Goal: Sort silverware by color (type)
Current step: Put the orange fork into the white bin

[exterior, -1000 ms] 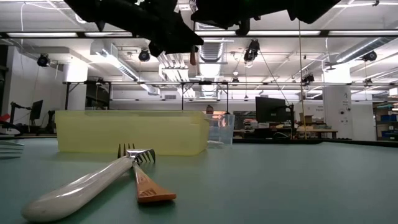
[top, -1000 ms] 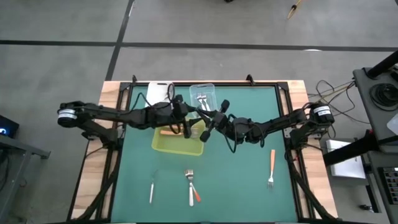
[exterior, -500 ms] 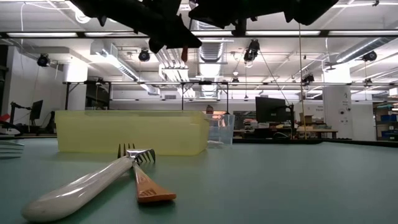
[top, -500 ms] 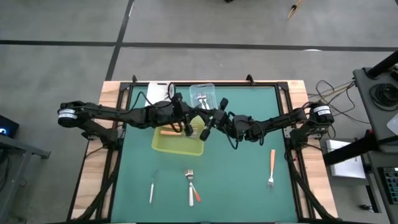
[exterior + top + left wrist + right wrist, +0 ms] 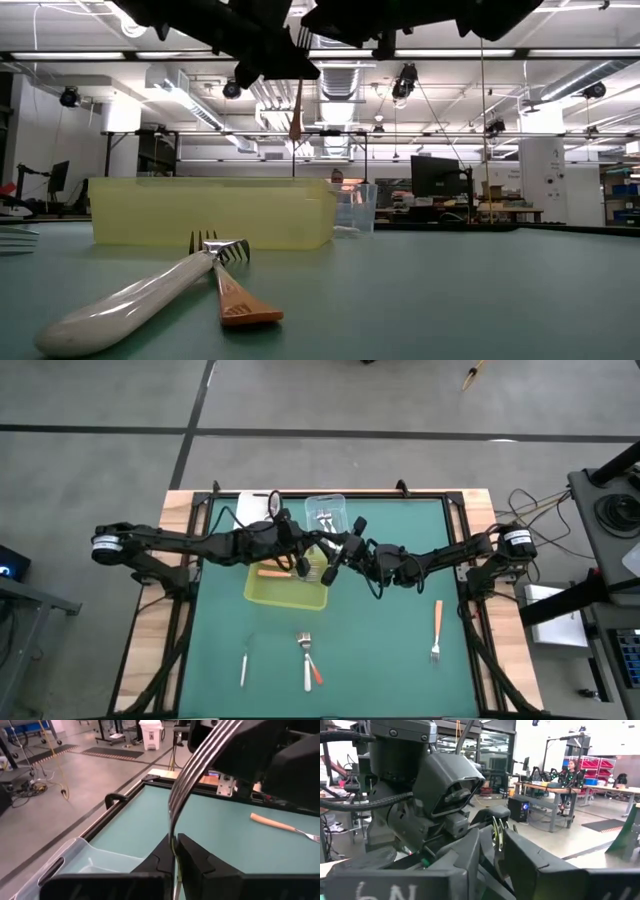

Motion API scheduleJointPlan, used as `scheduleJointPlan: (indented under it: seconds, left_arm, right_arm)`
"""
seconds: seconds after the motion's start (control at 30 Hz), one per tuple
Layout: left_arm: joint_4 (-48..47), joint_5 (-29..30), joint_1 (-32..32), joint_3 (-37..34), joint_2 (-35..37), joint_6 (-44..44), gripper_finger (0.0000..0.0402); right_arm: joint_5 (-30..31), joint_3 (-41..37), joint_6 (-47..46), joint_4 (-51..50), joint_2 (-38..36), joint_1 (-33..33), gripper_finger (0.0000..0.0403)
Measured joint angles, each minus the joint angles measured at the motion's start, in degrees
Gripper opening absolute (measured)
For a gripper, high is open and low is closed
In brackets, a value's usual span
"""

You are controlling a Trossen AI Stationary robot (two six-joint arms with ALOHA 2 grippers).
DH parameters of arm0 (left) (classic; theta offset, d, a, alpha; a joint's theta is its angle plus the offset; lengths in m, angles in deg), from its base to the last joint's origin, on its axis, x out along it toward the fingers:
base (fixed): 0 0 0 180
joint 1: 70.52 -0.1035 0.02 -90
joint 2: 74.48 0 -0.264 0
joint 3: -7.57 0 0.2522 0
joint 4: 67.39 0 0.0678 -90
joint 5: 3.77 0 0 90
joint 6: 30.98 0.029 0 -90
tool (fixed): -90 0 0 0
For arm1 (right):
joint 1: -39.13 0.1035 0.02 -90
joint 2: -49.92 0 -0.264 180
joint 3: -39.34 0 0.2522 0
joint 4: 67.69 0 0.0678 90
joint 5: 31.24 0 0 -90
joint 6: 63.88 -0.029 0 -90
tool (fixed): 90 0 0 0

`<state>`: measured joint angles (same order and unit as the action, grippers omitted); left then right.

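Gripped the fork point(image 5: 190, 775) with the left hand point(image 5: 176, 842), shut tight on its thin neck, up over the tray point(image 5: 285, 605). Saw the orange handle hanging straight down from that hand toward the tray in the low view point(image 5: 297, 105), with the tines pointing up into the right hand point(image 5: 497, 837). Met the right hand just beside the left, also over the tray, its fingers flanking the tines. Saw that hand opening to let go of them.

Judged this a hand-over in mid-air, with the drop into the tray to follow. Called for a firm left grip until the right fingers stood clear of the tines, and then a straight pull-away by the right hand so the fork was not twisted. Seemed wise to lower the handle close to the tray floor before release, beside the orange fork point(image 5: 272, 571) lying there, not across the rim.

Noted more forks waiting on the table point(image 5: 400, 660) near of the tray: an orange one point(image 5: 437, 622) well off to the right, a crossed pair point(image 5: 308, 660), and a pale one point(image 5: 243, 665).
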<state>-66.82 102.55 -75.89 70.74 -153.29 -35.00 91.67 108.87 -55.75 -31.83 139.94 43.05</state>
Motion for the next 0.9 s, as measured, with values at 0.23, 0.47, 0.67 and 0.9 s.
scheduleJointPlan:
  seconds: [0.23,0.47,0.67,0.9]
  left_arm:
    - [-0.51,-0.16,0.00,0.00,0.13,-1.22,0.0000]
    - [-0.66,-0.31,0.00,0.00,0.17,-1.52,0.0000]
    - [-0.69,-0.33,0.00,0.00,0.17,-1.66,0.0000]
    - [-0.71,-0.35,0.02,0.00,0.17,-1.57,0.0000]
  right_arm:
    - [-0.11,0.00,0.89,0.03,0.01,-0.31,0.0113]
    - [-0.11,0.00,0.91,0.09,0.01,-0.31,0.0130]
    - [-0.07,0.00,1.02,0.16,0.01,-0.33,0.0137]
    - [0.08,0.11,1.67,-0.01,0.01,-0.33,0.0135]
